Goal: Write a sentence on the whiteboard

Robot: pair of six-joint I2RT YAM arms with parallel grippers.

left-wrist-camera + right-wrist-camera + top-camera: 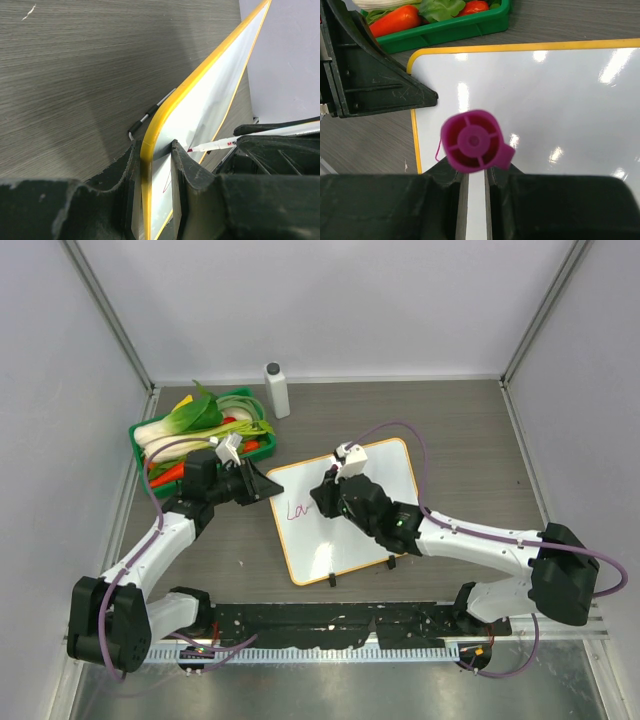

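The whiteboard (320, 550), white with a thin orange-yellow frame, stands at a slant in the middle of the table. My left gripper (262, 483) is shut on its top-left corner. In the left wrist view its jaws (157, 160) pinch the frame edge of the whiteboard (215, 95). My right gripper (330, 495) is shut on a magenta marker (472, 141) and holds it upright over the board's left part. The marker's tip (192, 149) is at the board surface. The sentence (298, 508) is only a short piece of magenta cursive, about "La". A stroke of it shows in the left wrist view (166, 186).
A green tray (140, 430) of toy vegetables stands at the back left, just behind the left gripper; it also shows in the right wrist view (450, 30). A white bottle (277, 390) with a grey cap stands behind the board. Walls enclose the table.
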